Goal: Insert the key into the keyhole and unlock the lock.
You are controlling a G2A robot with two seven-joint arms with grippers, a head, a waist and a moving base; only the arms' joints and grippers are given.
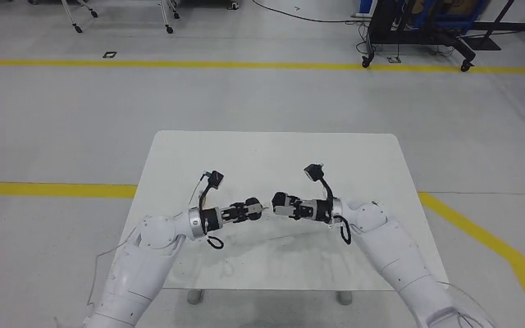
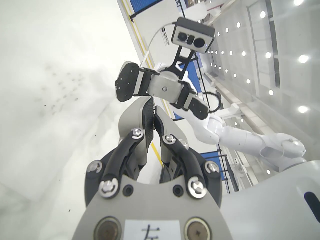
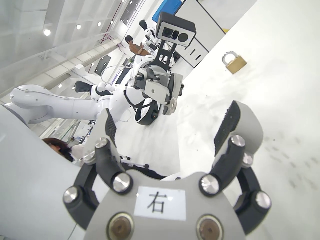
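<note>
Above the near middle of the white rectangular table (image 1: 271, 156), the left gripper (image 2: 153, 112) and right gripper (image 3: 170, 119) faced each other, tips close, apparently posed for a hand-to-hand operation. Left was clenched; whether it pinched the key could not be told. Right stood released and empty. One brass padlock with silver shackle (image 3: 235, 63) lay on the table, apart from both. Count: two grippers, one padlock.
</note>
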